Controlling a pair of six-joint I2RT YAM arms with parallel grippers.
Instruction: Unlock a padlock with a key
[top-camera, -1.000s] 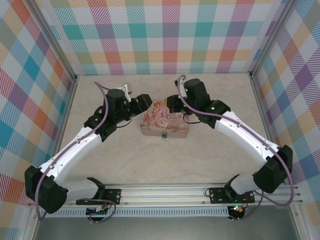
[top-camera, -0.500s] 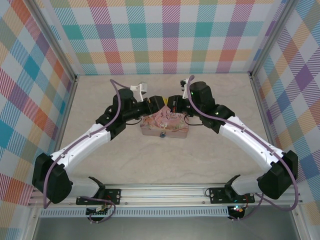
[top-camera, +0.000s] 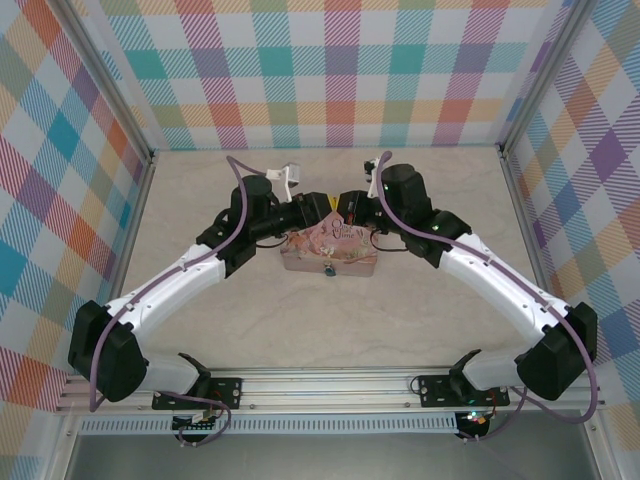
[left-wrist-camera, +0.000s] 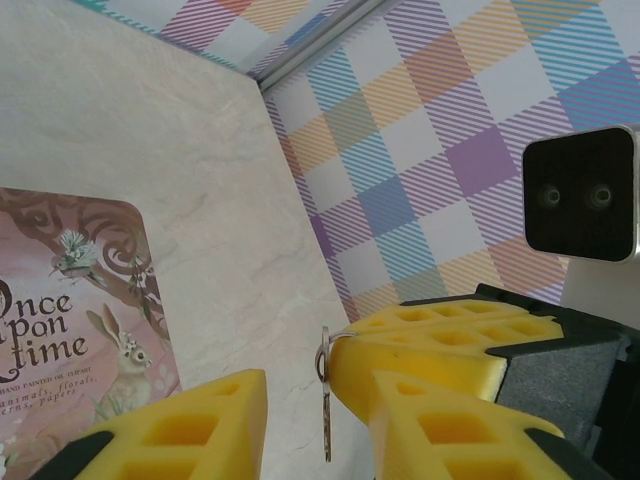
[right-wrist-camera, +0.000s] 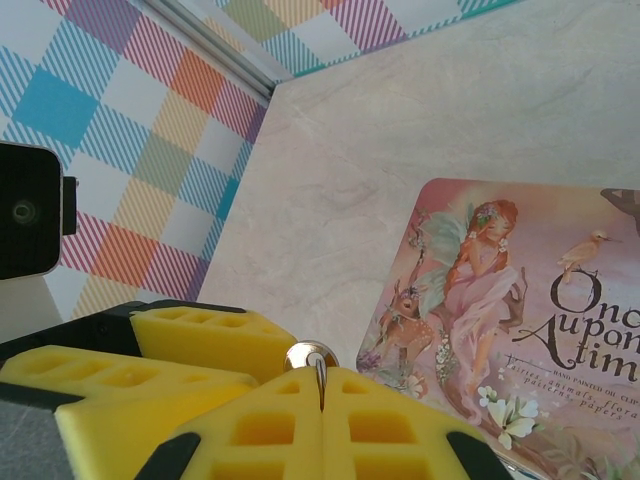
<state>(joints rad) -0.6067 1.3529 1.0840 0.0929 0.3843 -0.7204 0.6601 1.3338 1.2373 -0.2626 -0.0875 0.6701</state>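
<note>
Since the earlier frames the left arm has swung inward from the left of the overhead view. Its left end effector (top-camera: 320, 206) now meets the right end effector (top-camera: 351, 206) tip to tip just above the centre of the frame, over the far edge of the pink pictured tin (top-camera: 330, 243). The right arm has shifted only slightly.

The right end effector is clenched on the key (left-wrist-camera: 326, 410). In the right wrist view its two yellow lattice fingers (right-wrist-camera: 390, 430) meet at the bottom centre. The key's thin ring is pinched edge-on in the seam between them, and the round head stands just above the tips.

The left end effector is released. In the left wrist view its yellow fingers (left-wrist-camera: 180, 430) stand apart along the bottom of the frame. The key hangs blade-down in the gap between them, nearer the finger on the right of the frame. Whether it touches that finger cannot be told.

The padlock (top-camera: 328, 270), blue-bodied, sits at the middle of the tin's near face, below both end effectors in the overhead frame and apart from the key. Its shackle is too small to read. The tin lies flat on the pale marbled surface (top-camera: 250, 310), enclosed by plaid walls (top-camera: 340, 60).
</note>
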